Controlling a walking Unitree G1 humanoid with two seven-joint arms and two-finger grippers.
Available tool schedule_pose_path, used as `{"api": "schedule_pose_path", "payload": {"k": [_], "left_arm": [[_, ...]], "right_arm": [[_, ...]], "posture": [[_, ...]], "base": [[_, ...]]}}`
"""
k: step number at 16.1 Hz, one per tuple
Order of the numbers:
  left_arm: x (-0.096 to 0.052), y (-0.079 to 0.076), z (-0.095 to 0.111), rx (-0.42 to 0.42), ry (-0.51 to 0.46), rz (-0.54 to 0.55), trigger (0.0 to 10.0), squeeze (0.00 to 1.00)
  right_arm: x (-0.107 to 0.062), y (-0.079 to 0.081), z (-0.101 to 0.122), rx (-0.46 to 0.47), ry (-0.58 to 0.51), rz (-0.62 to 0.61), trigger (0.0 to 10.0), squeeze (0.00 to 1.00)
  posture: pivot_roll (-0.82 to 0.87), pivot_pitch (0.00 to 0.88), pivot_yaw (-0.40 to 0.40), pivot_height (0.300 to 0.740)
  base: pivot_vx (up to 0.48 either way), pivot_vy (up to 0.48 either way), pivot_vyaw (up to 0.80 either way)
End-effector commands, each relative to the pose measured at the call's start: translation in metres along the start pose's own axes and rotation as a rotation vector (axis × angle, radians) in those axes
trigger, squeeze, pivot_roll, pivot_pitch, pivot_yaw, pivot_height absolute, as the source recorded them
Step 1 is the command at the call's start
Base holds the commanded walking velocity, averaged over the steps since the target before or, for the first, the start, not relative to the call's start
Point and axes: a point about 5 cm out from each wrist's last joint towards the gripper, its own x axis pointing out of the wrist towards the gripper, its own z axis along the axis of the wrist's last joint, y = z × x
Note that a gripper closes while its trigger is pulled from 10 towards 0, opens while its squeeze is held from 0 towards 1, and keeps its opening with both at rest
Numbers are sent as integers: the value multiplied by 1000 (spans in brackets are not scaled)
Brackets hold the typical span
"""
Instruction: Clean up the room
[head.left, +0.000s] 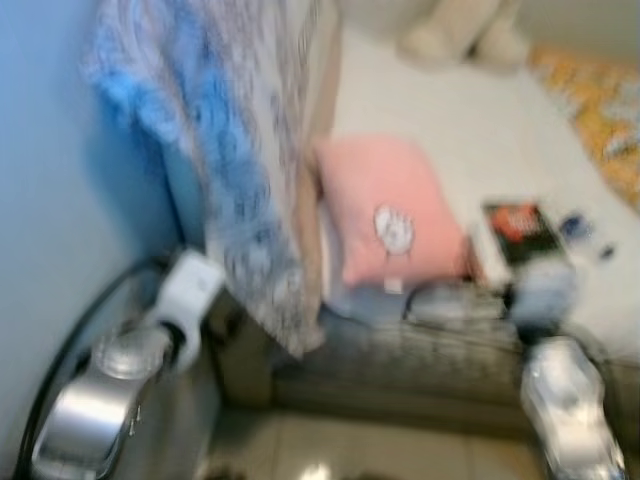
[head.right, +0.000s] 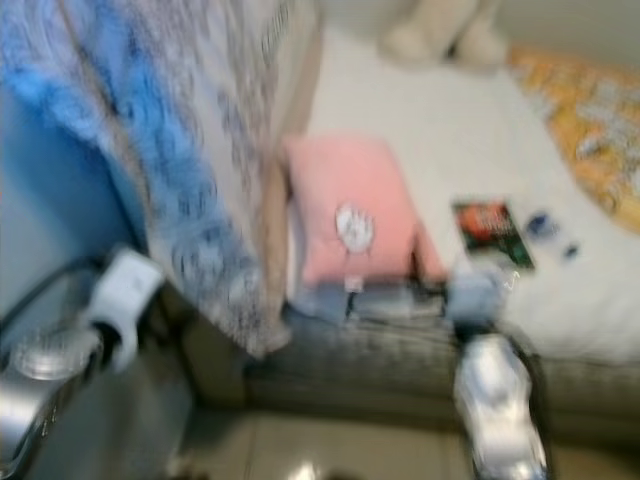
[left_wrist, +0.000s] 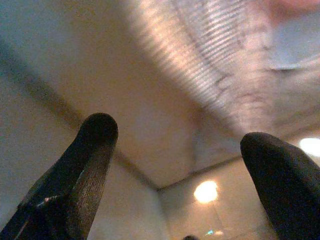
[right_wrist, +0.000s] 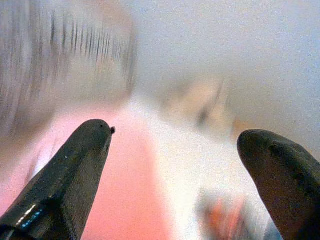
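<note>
The head views are blurred. A pink pillow (head.left: 390, 210) with a white round patch lies on the white bed (head.left: 470, 130), near the bed's front edge. A dark book with a red cover picture (head.left: 522, 232) lies to its right. A blue and grey patterned blanket (head.left: 230, 150) hangs down at the bed's left side. My right gripper (right_wrist: 172, 145) is open, raised over the bed's front edge and facing the pink pillow (right_wrist: 125, 200). My left gripper (left_wrist: 180, 145) is open too, held low at the left by the blue wall, with nothing between its fingers.
A blue wall (head.left: 50, 200) stands close on the left. The bed's grey base (head.left: 420, 370) runs across the front, with tiled floor (head.left: 330, 450) below it. An orange patterned cloth (head.left: 600, 110) lies at the bed's far right, and a beige soft thing (head.left: 460, 30) at the back.
</note>
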Motion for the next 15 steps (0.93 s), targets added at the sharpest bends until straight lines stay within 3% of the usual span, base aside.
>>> {"api": "schedule_pose_path", "payload": {"k": [1, 2, 3, 6, 8, 10, 13, 14, 15], "left_arm": [[-26, -1, 24, 165, -61, -179, 10000, 0], [-45, -3, 43, 274, -139, -306, 10000, 0], [-52, -4, 51, 305, -176, -351, 10000, 0], [-62, -12, 83, 263, -380, -449, 10000, 0], [-64, -13, 86, 243, -406, -459, 10000, 0], [-70, -13, 76, 243, -366, -529, 10000, 0], [-79, -11, 82, 227, -407, -553, 10000, 0], [-77, -4, 93, 179, -480, -495, 10000, 0], [-71, 8, 112, 66, -610, -377, 10000, 0]], "right_arm": [[-10, 0, -14, 9, 84, 25, 10000, 180], [-8, 0, -12, 6, 95, 41, 10000, 184], [-9, 0, -8, 7, 111, 46, 10000, 188], [-11, 2, 7, 15, 154, 68, 10000, 184], [-13, 1, 5, 28, 174, 53, 10000, 184], [-20, -3, -1, 35, 221, 41, 10000, 184], [-23, -6, 0, 29, 256, 40, 10000, 188], [-22, -7, -1, 30, 257, 42, 10000, 188], [-20, -7, -1, 34, 256, 39, 10000, 188]], "posture": [[19, 0, -115, 740], [22, 0, -122, 740], [24, 0, -123, 740], [9, 0, -120, 740], [2, 0, -118, 740], [-7, 0, -113, 740], [-7, 0, -119, 740], [-3, 0, -124, 740], [-2, 0, -123, 740]], "base": [[0, 0, 0], [0, 0, 0], [0, 0, 0], [0, 0, 0], [0, 0, 0], [0, 0, 0], [0, 0, 0], [0, 0, 0], [0, 0, 0]]}}
